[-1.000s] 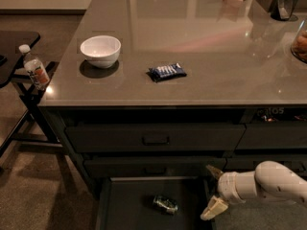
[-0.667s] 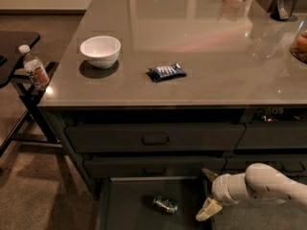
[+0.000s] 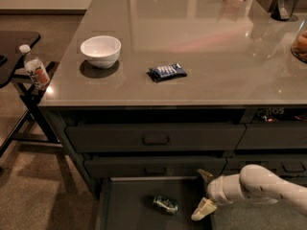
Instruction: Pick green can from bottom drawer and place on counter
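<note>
Gripper [image 3: 204,193], spread wide and empty, hangs inside the open bottom drawer [image 3: 125,202]; green can [image 3: 165,204] lies near it, ungrasped; lift to the counter surface [image 3: 201,51] above remains.

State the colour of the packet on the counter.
Packet: blue, pale markings, camera view. Gripper hovers beside the green can.

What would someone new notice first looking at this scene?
The white robot arm reaches in low at right, its gripper with fingers spread over the open bottom drawer, just right of the green can lying on its side. Above, the glossy counter carries a white bowl at left and a blue snack packet near the middle.
</note>
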`<state>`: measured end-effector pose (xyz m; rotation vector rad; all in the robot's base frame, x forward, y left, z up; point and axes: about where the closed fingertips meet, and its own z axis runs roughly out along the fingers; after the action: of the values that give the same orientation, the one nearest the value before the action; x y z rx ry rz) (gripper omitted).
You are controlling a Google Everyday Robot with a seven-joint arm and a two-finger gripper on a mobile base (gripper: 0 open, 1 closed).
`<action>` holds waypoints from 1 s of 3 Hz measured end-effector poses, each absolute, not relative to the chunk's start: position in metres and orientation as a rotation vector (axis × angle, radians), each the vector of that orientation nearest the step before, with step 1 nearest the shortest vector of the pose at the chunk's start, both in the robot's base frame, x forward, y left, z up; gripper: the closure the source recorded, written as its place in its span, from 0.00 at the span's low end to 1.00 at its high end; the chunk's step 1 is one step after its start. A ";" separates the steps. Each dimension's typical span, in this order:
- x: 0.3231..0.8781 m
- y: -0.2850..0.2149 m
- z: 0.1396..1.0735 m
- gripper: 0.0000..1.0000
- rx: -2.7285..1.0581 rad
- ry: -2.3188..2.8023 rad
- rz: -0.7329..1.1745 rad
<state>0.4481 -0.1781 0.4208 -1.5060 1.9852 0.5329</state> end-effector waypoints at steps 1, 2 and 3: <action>0.456 -0.164 0.389 0.00 -1.497 1.950 0.568; 0.458 -0.150 0.352 0.00 -1.503 1.914 0.614; 0.447 -0.134 0.308 0.00 -1.518 1.912 0.679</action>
<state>0.4467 -0.1342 0.3081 -1.5177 1.9121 0.6793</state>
